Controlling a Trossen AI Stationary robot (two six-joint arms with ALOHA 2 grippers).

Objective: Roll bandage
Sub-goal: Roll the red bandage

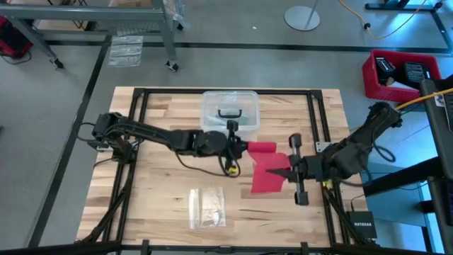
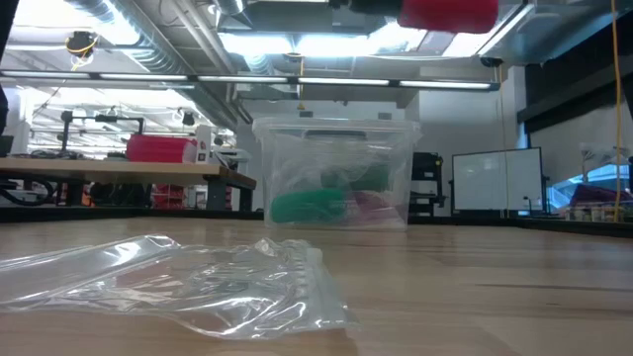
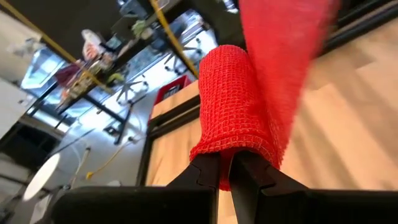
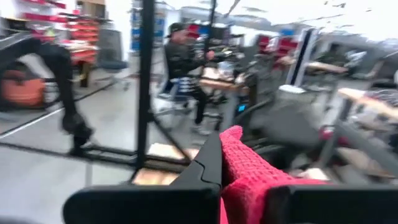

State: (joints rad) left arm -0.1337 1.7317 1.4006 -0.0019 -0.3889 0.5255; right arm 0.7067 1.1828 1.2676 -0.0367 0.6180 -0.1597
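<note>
One red soft fabric bandage (image 1: 267,167) hangs in the air between the two arms, above the middle-right of the pale wooden table (image 1: 156,177); part of it is wound into a short cylinder whose long axis runs across the table from left to right, and from that roll a flat loose band spreads toward the right arm and the near edge; the left gripper (image 1: 244,146) is clamped shut on the rolled end, its two dark fingers (image 3: 205,171) pinching the mesh; the right gripper (image 1: 289,172) is closed on the edge of the loose band, red cloth bunched beside its finger (image 4: 208,162); in the low view only the roll's underside shows, at the upper edge; two other things lie on the table, one of each; one clear plastic box with a black handle (image 1: 229,112) sits just behind the left gripper, toward the far edge, with green and reddish contents; one small clear plastic bag (image 1: 207,207) lies flat near the front edge, well apart from the bandage; beyond the table, one person (image 4: 183,68) in dark clothes shows in the room.
</note>
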